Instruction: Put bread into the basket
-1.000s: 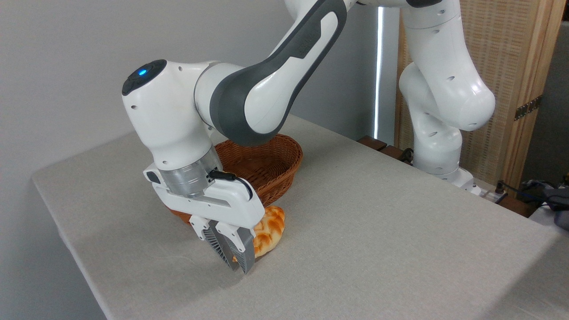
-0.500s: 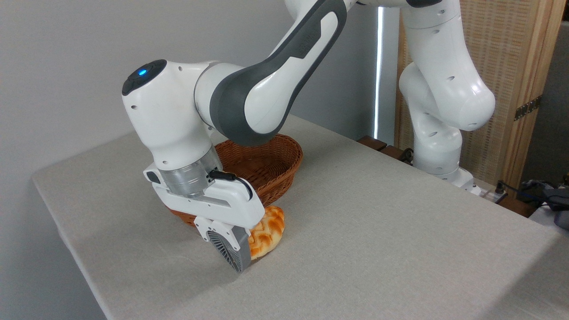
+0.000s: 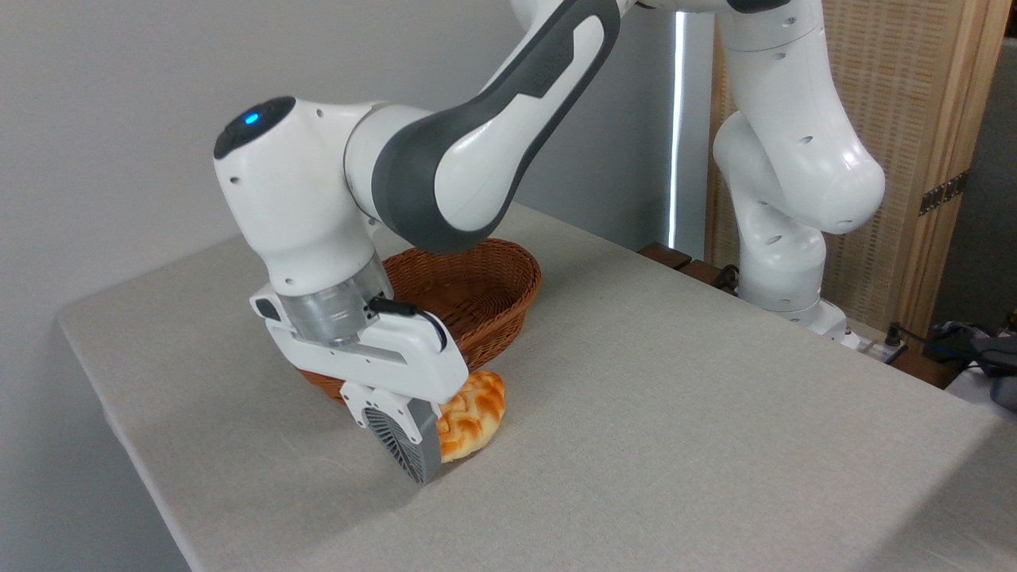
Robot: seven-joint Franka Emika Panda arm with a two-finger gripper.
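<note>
Soft, even, bright light; faint shadows on the table (image 3: 675, 413); sharp throughout.

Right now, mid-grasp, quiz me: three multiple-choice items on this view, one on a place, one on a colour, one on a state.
1. Where is the bread?
A. inside the basket
B. on the table, in front of the basket
C. at the table's far right edge

2. What colour is the basket?
A. reddish-brown
B. white
C. blue

3. What state is the gripper in?
A. wide open above the basket
B. out of view
C. closed on the bread

Answers:
1 B, the loaf sits by the basket's near wall.
2 A, its wicker is reddish-brown.
3 C, the fingers clamp the loaf's near end.
</note>
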